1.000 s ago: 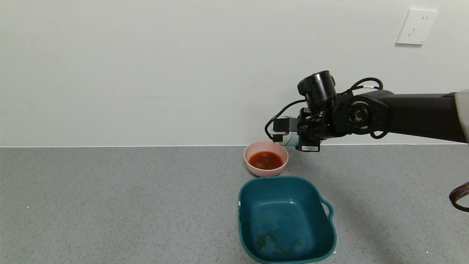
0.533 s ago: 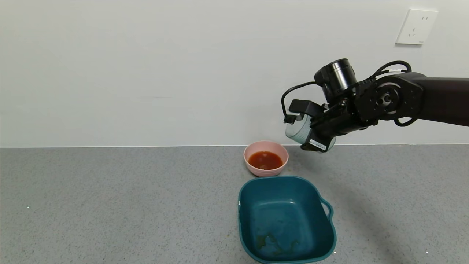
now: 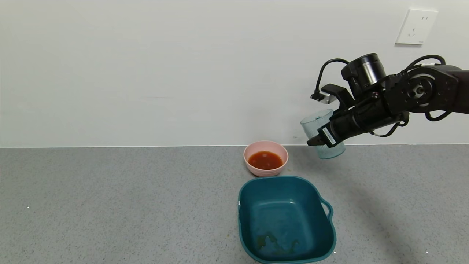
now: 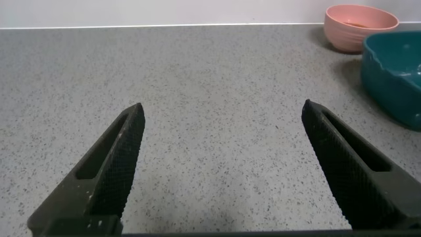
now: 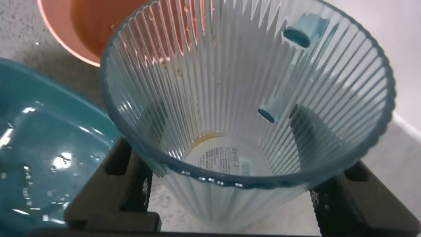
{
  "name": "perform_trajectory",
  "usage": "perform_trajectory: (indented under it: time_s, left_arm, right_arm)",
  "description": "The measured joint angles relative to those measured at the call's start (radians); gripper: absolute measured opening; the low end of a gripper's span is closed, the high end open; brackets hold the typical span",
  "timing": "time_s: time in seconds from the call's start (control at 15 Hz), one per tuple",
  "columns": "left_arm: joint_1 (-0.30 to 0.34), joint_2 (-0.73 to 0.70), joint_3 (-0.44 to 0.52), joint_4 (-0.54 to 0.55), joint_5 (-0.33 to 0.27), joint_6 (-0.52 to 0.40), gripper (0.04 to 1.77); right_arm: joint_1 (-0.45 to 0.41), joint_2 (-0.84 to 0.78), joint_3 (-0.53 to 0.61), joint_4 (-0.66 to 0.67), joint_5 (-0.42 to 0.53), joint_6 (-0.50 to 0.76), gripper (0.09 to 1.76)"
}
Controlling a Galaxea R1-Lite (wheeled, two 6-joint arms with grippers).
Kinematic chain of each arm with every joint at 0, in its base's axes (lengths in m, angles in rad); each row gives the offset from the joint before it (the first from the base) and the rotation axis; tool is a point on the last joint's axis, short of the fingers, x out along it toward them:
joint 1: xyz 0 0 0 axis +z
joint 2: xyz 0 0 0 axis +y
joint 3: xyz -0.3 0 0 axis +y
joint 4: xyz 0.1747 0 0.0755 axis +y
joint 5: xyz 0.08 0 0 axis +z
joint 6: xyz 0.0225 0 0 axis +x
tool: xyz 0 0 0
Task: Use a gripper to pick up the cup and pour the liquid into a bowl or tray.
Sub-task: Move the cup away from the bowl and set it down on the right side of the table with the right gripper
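My right gripper [image 3: 322, 139] is shut on the ribbed pale blue-green cup [image 3: 321, 132], held tilted in the air to the right of the pink bowl [image 3: 266, 168]. The red-orange liquid [image 3: 265, 160] lies in the bowl. In the right wrist view the cup [image 5: 243, 105] fills the frame; it looks empty apart from a thin orange trace at its bottom. The bowl's rim [image 5: 62, 36] shows behind it. My left gripper [image 4: 222, 115] is open and empty, well above bare countertop, and is out of the head view.
A teal squarish tray [image 3: 253, 227] with a handle stands just in front of the bowl, with dark residue on its floor; it also shows in the left wrist view [image 4: 388, 85] and in the right wrist view [image 5: 39, 151]. A wall with a socket [image 3: 416, 26] runs behind the grey counter [image 3: 110, 205].
My right gripper has moved right and up, away from over the bowl, and turned the cup from tipped sideways partway back, still tilted. The liquid stays in the bowl.
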Motion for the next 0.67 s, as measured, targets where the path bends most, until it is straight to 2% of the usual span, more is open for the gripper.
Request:
perform_trajectory:
  time_s: [0.2,0.27,0.4,0.67]
  left_arm:
    - [0.0,0.0,0.0,0.0,0.0,0.0,1.72]
    - [0.0,0.0,0.0,0.0,0.0,0.0,1.72]
    - [0.0,0.0,0.0,0.0,0.0,0.0,1.72]
    - [0.0,0.0,0.0,0.0,0.0,0.0,1.72]
  right_arm:
    - [-0.024,-0.038,0.088,-0.037,0.001,0.083,1.35]
    - [-0.034,-0.053,0.134,-0.094,0.004,0.097,1.35]
    - [-0.056,-0.082,0.241,-0.261,0.017,0.116,1.35]
    - [-0.108,-0.117,0.493,-0.691,0.015,0.139,1.35]
